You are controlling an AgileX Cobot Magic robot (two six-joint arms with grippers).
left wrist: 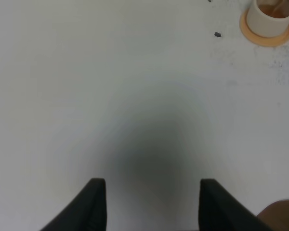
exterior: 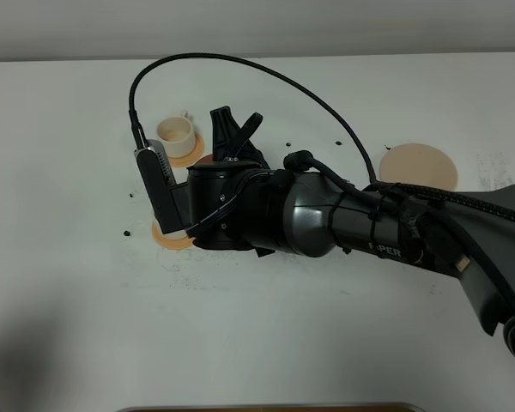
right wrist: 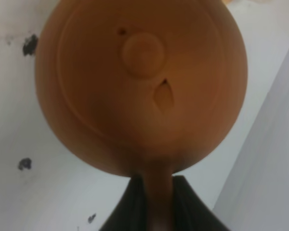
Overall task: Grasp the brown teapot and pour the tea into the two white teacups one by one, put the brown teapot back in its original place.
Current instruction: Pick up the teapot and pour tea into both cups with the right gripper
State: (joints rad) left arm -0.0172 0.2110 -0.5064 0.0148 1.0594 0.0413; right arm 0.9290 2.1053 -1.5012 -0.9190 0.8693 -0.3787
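Right wrist view: my right gripper (right wrist: 156, 187) clenches the teapot (right wrist: 139, 91) by its handle, pot near the cup (exterior: 175, 131); left gripper (left wrist: 151, 202) hangs released. I judge the handle could twist in that pinch, slopping outside the cup.

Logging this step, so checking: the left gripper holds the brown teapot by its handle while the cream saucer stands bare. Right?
Not quite. It is the right gripper whose fingers are shut on the handle of the brown teapot, as the right wrist view shows. The left gripper is open over the table. The cream saucer does stand bare.
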